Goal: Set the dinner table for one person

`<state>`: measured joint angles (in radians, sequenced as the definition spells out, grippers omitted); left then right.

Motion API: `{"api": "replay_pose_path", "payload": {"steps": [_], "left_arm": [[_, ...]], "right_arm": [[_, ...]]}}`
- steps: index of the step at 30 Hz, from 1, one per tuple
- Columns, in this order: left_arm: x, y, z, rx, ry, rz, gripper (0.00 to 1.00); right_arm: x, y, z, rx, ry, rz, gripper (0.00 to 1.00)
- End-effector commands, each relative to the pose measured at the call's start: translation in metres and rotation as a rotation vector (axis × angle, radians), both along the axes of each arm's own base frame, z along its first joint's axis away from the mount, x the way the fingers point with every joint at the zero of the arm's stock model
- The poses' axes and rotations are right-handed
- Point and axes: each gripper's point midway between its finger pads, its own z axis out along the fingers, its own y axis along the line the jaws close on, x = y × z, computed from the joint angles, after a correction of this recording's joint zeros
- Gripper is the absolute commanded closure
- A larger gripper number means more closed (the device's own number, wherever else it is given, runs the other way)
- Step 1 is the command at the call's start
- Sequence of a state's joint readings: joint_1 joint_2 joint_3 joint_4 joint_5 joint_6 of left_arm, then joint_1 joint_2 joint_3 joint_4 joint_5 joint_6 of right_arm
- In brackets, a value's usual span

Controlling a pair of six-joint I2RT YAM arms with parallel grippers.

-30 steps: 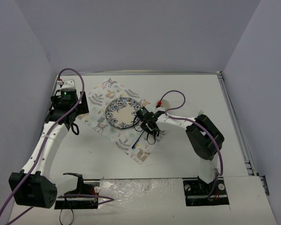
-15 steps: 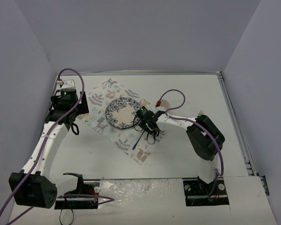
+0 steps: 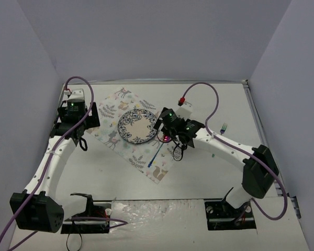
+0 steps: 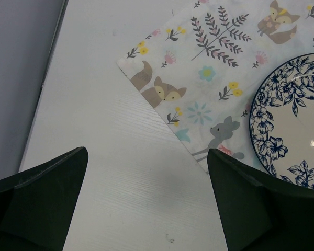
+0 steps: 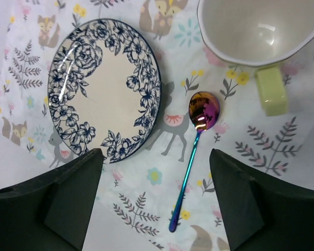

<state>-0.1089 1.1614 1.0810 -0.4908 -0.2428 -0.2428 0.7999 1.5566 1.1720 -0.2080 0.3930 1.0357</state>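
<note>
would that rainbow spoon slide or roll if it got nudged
The spoon looks like polished metal, so probably stiff and slippery to pinch. Lying flat on the cloth, it likely slides or drags the cloth rather than rolling.

A white table (image 3: pixel 209 172) is seen, bounded on its right by a thin metal edge strip (image 3: pixel 262 130). A square printed cloth (image 3: pixel 111 137) is laid directly on the left-centre of the top, turned so that its corners point toward the table's sides. A small fork (image 3: pixel 223 127) is left on the bare surface, well to the right of the cloth. On the cloth are carried a blue-patterned plate (image 3: pixel 136 126), a spoon (image 5: pixel 196 137) just beside it, and a cup (image 5: pixel 251 31).
</note>
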Motion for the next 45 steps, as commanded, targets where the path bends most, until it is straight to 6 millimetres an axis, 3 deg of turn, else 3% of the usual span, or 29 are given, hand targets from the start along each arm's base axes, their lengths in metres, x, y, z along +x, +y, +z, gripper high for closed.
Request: {"api": "replay_pose_path", "payload": {"steps": [1,7,13,17,24,29,45], "left_arm": [[0.012,-0.008,0.013,-0.041,-0.066,-0.028,0.05],[0.013,-0.009,0.01,-0.042,-0.056,-0.032,0.05],[0.013,-0.007,0.009,-0.034,-0.054,-0.029,0.05],[0.013,-0.006,0.009,-0.03,-0.052,-0.024,0.05],[0.013,-0.005,0.009,-0.026,-0.049,-0.021,0.05],[0.013,-0.006,0.009,-0.027,-0.047,-0.021,0.05],[0.013,-0.006,0.007,-0.026,-0.041,-0.022,0.05]], "right_arm": [[0.005,-0.056,0.039,-0.122,-0.126,-0.06,0.15],[0.019,-0.153,0.016,-0.208,-0.047,-0.196,0.15],[0.029,-0.222,-0.021,-0.267,0.093,-0.271,0.17],[0.03,-0.265,-0.059,-0.271,0.226,-0.34,0.23],[0.029,-0.281,-0.107,-0.253,0.345,-0.353,0.38],[0.029,-0.288,-0.128,-0.252,0.388,-0.355,0.46],[0.035,-0.31,-0.151,-0.283,0.439,-0.36,0.51]]}}
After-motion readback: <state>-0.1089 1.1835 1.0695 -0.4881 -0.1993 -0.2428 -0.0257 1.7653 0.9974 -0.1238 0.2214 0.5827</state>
